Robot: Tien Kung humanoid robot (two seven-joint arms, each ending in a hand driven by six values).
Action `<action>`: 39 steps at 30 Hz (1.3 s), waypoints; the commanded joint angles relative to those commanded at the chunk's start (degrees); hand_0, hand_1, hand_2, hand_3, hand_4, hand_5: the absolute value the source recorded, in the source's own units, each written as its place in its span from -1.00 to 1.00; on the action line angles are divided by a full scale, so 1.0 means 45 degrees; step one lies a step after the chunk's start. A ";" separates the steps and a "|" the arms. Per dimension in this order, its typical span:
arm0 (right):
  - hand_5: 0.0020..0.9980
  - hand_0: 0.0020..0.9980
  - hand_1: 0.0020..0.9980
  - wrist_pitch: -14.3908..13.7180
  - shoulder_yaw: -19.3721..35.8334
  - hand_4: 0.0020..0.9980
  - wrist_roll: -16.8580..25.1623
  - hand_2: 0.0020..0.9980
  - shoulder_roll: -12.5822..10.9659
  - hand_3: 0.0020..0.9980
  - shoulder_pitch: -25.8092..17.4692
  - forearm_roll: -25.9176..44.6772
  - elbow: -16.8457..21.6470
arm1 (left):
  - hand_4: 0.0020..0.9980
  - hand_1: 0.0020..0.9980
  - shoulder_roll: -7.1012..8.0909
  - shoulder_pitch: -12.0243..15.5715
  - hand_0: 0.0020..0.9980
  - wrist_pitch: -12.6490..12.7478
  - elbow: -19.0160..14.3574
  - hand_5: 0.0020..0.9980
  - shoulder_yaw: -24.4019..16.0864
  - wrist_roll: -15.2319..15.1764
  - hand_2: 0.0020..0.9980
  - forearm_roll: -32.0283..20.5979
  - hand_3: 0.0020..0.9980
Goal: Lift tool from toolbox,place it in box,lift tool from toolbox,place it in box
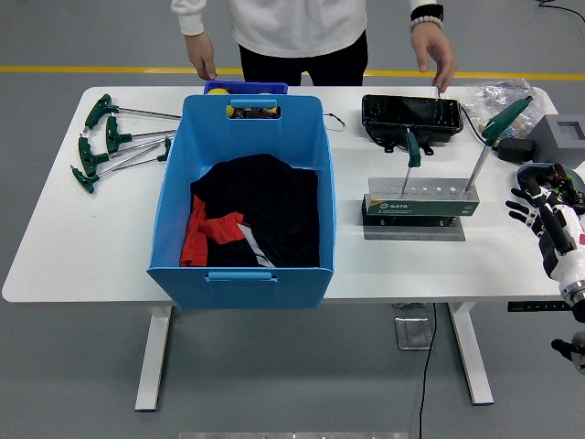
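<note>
A metal tool rack point(422, 206) stands right of centre with two green T-handle wrenches upright in it: a short one point(411, 154) on the left and a tall one point(504, 118) on the right. The blue box point(243, 197) at centre holds black and red cloth. My right hand point(528, 203) hovers at the table's right edge, right of the rack, fingers spread and holding nothing. My left arm is out of sight.
Several green T-handle wrenches point(110, 142) lie at the far left. A black tray point(410, 117), a plastic bag point(498, 93) and a grey block point(564, 137) sit at the back right. A person stands at the far side, one hand point(203, 64) near the box, the other point(433, 50) over the black tray.
</note>
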 joint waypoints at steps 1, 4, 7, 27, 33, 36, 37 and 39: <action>0.66 0.58 0.40 0.0000 -0.0004 1.00 0.0000 0.55 0.0003 0.56 0.0004 -0.0001 0.0001 | 0.57 0.75 -0.0006 -0.0012 0.64 0.0040 -0.0005 0.40 -0.0058 0.0001 0.85 0.0047 0.72; 0.66 0.58 0.40 0.0001 -0.0008 1.00 -0.0001 0.56 0.0013 0.56 0.0008 0.0000 -0.0003 | 0.52 0.73 -0.0037 -0.0069 0.62 0.0234 -0.0023 0.33 -0.0311 -0.0017 0.82 0.0319 0.67; 0.66 0.58 0.40 -0.0004 0.0014 1.00 -0.0001 0.56 0.0009 0.56 -0.0001 -0.0002 -0.0007 | 0.52 0.73 -0.0040 -0.0111 0.62 0.0366 -0.0054 0.33 -0.0467 -0.0029 0.82 0.0535 0.67; 0.66 0.58 0.40 -0.0136 0.0222 1.00 0.0032 0.56 -0.0004 0.58 0.0076 -0.0003 0.0004 | 0.56 0.66 0.0014 -0.0315 0.56 0.0813 -0.0200 0.37 -0.0692 -0.0205 0.72 0.0874 0.61; 0.61 0.56 0.43 -0.1147 0.0470 1.00 0.0362 0.62 -0.0054 0.67 0.0118 -0.0500 0.0034 | 0.56 0.65 0.0020 -0.0322 0.55 0.0836 -0.0212 0.37 -0.0641 -0.0223 0.72 0.0824 0.60; 0.61 0.56 0.43 -0.1758 0.0597 1.00 0.0506 0.62 -0.0171 0.67 0.0164 -0.1890 0.0038 | 0.56 0.65 0.0032 -0.0323 0.55 0.0861 -0.0212 0.37 -0.0635 -0.0212 0.72 0.0843 0.60; 0.61 0.56 0.43 -0.1982 0.0616 1.00 0.0561 0.62 -0.0221 0.67 0.0191 -0.2384 0.0027 | 0.56 0.65 0.0034 -0.0324 0.55 0.0872 -0.0213 0.37 -0.0638 -0.0207 0.72 0.0857 0.60; 0.38 0.61 0.56 -0.2372 0.0620 1.00 0.0664 0.75 -0.0308 0.80 0.0249 -0.3262 0.0002 | 0.56 0.64 0.0035 -0.0324 0.55 0.0885 -0.0217 0.37 -0.0627 -0.0203 0.71 0.0852 0.60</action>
